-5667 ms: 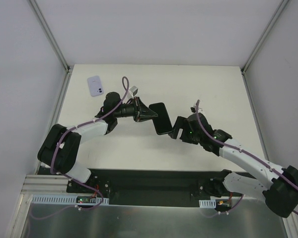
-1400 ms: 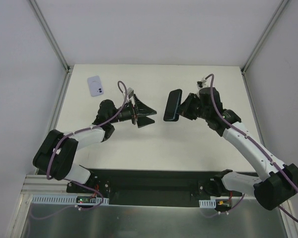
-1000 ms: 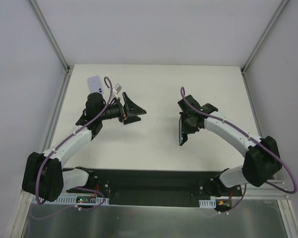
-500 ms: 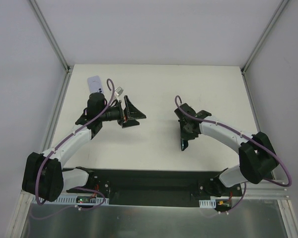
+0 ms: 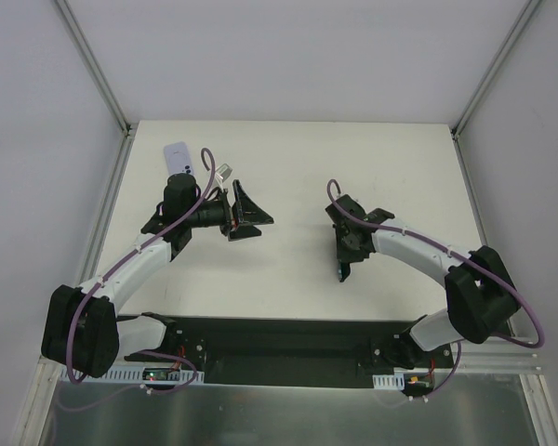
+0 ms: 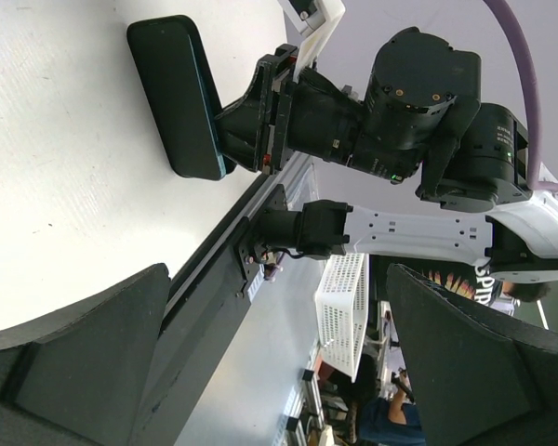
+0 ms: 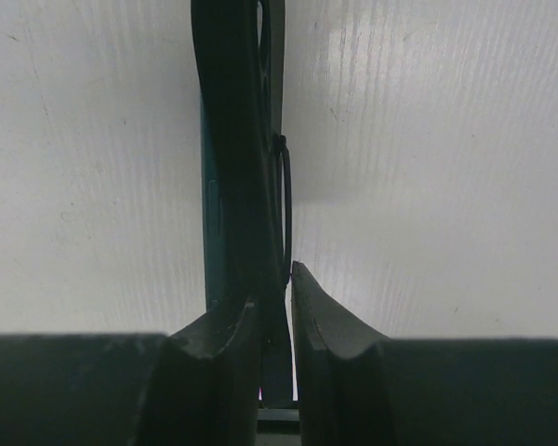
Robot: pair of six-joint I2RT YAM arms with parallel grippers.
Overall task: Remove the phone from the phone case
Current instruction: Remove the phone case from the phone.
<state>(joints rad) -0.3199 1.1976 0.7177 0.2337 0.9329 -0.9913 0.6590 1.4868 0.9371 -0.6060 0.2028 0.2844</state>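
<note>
White table point(image 5: 288, 158) carries a dark, slim rectangular phone case point(image 6: 181, 93) standing on its long edge, one end tucked between the right fingers point(image 7: 219, 348). These sit nearly together, and whether they pinch it I cannot tell. The left fingers point(image 6: 88, 348) hang spread wide, grasping nothing, well apart from the case. Beyond them, near the table's far corner, lies a lavender phone point(image 5: 177, 157), out of the case.

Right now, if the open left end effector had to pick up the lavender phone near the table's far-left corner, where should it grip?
Across the two long edges of the phone, near mid-length, coming straight down. It lies flat, back up, so only its thin sides offer opposing faces, and its width looks narrower than the open span of the left end effector.
</note>
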